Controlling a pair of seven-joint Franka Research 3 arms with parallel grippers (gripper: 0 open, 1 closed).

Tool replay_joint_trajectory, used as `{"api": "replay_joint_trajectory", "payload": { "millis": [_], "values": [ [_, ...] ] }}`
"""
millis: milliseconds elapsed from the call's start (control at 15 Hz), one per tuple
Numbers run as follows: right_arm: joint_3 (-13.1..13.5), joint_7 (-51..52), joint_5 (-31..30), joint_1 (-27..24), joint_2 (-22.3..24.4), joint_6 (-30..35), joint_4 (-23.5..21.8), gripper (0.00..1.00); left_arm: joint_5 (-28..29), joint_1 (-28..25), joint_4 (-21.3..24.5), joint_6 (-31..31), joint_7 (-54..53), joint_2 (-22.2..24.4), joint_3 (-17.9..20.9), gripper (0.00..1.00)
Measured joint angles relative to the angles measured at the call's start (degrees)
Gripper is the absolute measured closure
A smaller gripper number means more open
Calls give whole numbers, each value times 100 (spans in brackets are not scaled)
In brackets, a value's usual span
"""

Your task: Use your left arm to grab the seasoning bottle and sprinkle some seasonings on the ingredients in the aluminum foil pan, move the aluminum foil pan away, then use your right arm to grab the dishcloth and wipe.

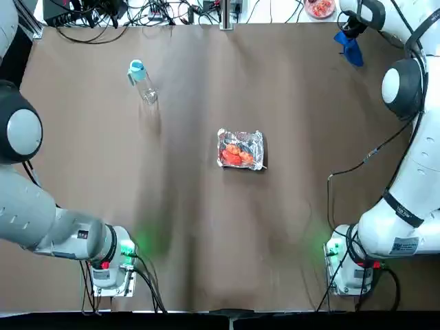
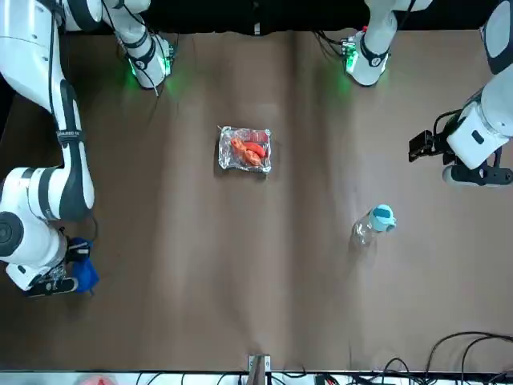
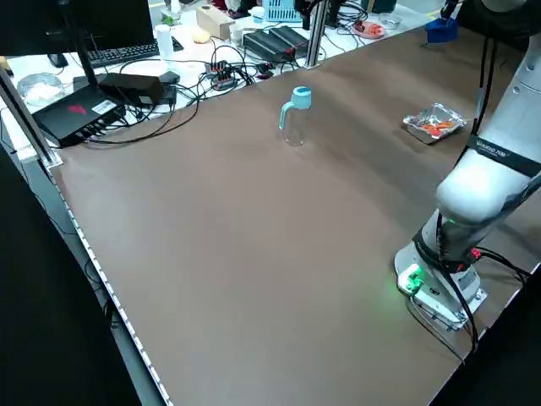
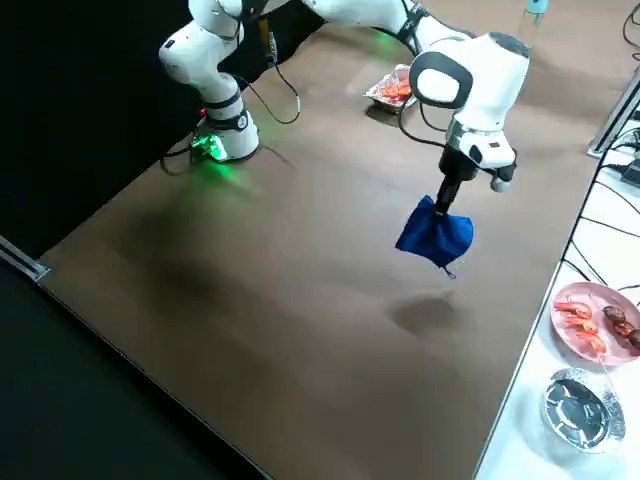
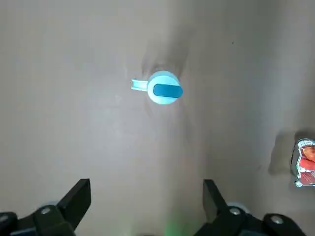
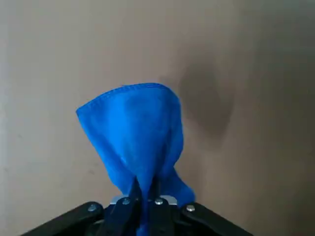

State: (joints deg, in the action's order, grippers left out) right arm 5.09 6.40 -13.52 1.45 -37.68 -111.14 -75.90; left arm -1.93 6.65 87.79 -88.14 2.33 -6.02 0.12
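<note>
The seasoning bottle (image 1: 141, 80) stands upright at the far left of the table, its light-blue cap (image 5: 164, 88) showing from above in the left wrist view. My left gripper (image 5: 146, 191) hovers high over the table beside it, open and empty. The aluminum foil pan (image 1: 240, 149) with orange-red ingredients (image 1: 236, 152) sits mid-table. At the far right corner my right gripper (image 6: 145, 191) is shut on the blue dishcloth (image 6: 138, 128), which hangs bunched above the table (image 4: 436, 234). The cloth (image 2: 85, 274) also shows in the front view.
Off the table's far right edge sit a pink plate of food (image 4: 596, 320) and a small silver dish (image 4: 584, 408). Cables and electronics (image 3: 127, 89) line the far edge. Both arm bases (image 1: 110, 271) (image 1: 350, 265) stand at the near edge with green lights.
</note>
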Motion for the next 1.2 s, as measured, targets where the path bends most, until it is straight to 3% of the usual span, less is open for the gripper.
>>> {"api": "replay_joint_trajectory", "payload": {
  "millis": [333, 600, 867, 1200],
  "values": [
    [-38, -30, -304, 103, -240, -47, -127, 92, 0, -64, -7, -75, -151, 1, 2, 0],
    [-53, -891, -333, 457, -577, -727, -553, 92, 70, -95, -12, -78, -373, 2, 6, 0],
    [-31, -1094, -347, 564, -701, -857, -714, 89, 72, -96, -12, -78, -379, 3, 7, 0],
    [-51, -1119, -54, 557, -687, -855, -715, 44, 72, -96, -13, -78, -347, 3, 9, 0]
  ]
}}
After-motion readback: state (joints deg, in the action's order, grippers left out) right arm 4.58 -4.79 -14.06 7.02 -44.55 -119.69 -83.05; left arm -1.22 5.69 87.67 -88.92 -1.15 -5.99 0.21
